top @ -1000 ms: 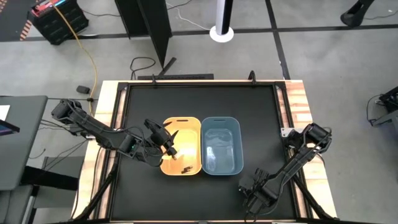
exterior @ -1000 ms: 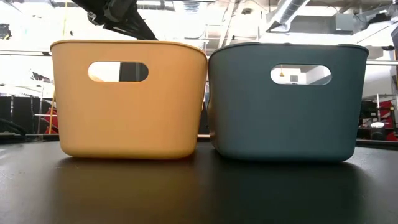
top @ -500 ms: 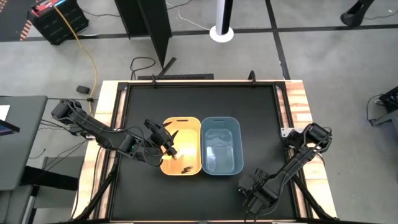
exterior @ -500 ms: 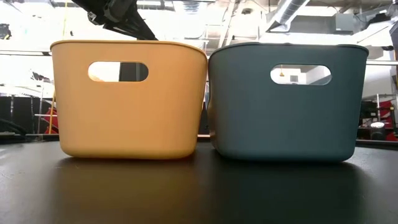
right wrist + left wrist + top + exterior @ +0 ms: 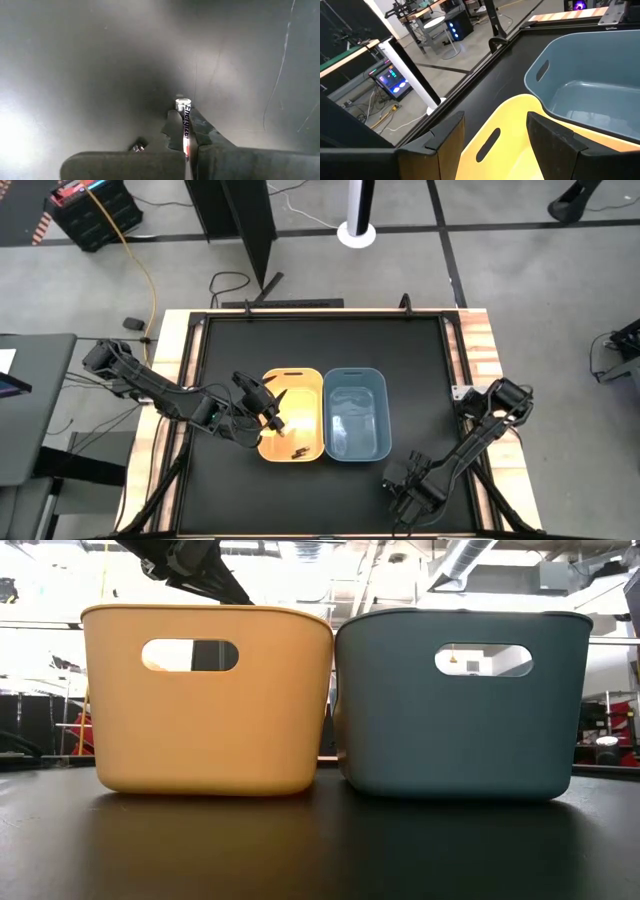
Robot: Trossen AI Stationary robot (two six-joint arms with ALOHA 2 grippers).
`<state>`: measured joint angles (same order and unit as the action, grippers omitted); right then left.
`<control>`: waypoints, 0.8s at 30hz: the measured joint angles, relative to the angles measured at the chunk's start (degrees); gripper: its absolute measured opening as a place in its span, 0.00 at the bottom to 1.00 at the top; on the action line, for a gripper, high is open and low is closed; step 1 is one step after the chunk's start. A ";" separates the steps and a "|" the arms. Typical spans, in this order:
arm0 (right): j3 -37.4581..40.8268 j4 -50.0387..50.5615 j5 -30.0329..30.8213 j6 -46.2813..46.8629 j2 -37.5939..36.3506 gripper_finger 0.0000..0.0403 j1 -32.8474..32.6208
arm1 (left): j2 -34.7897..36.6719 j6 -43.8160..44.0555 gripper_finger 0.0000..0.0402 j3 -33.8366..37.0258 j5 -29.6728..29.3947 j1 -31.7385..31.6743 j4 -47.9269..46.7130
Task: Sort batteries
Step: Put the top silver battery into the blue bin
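Observation:
My right gripper [image 5: 402, 486] hangs low over the black table near its near edge, right of the bins, and is shut on a white-silver battery [image 5: 183, 119] with dark lettering. A second small metal piece [image 5: 137, 147] shows beside its left finger. My left gripper [image 5: 495, 145] is open and hovers over the left part of the yellow bin [image 5: 292, 426], with nothing between its fingers. Several dark batteries [image 5: 296, 450] lie on the yellow bin's floor near its near wall. The blue bin [image 5: 355, 412] stands against the yellow bin's right side. My right gripper pinches the white-silver battery between its two fingers [image 5: 172, 127], coming from above and pointing down at the table. The battery lies along the fingers, and its silver end [image 5: 181, 103] sticks out past the fingertips. Whether that end touches the table, I cannot tell.
The two bins stand side by side in the middle of the table [image 5: 240, 350], and both have handle slots [image 5: 190, 655]. Bare black surface lies all around them. The raised black rim [image 5: 478, 350] borders the table. The left arm [image 5: 190, 565] shows above the yellow bin in the low view.

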<state>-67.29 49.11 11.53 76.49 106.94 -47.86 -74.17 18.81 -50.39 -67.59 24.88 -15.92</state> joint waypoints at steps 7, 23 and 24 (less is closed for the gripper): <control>-0.37 -0.15 0.72 -0.52 -0.20 0.01 -0.54 | 0.00 -0.02 0.52 0.00 0.00 -0.01 -0.01; -0.33 -0.35 -0.39 -0.93 -0.75 0.17 -1.57 | 0.00 -0.07 0.52 0.00 0.00 -0.01 0.00; -0.33 -0.43 -0.69 -0.93 -0.75 0.20 -1.57 | 0.00 -0.07 0.52 0.00 -0.01 -0.01 0.00</control>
<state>-67.61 48.68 10.84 75.56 106.19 -49.43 -74.17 18.74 -50.39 -67.60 24.87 -15.92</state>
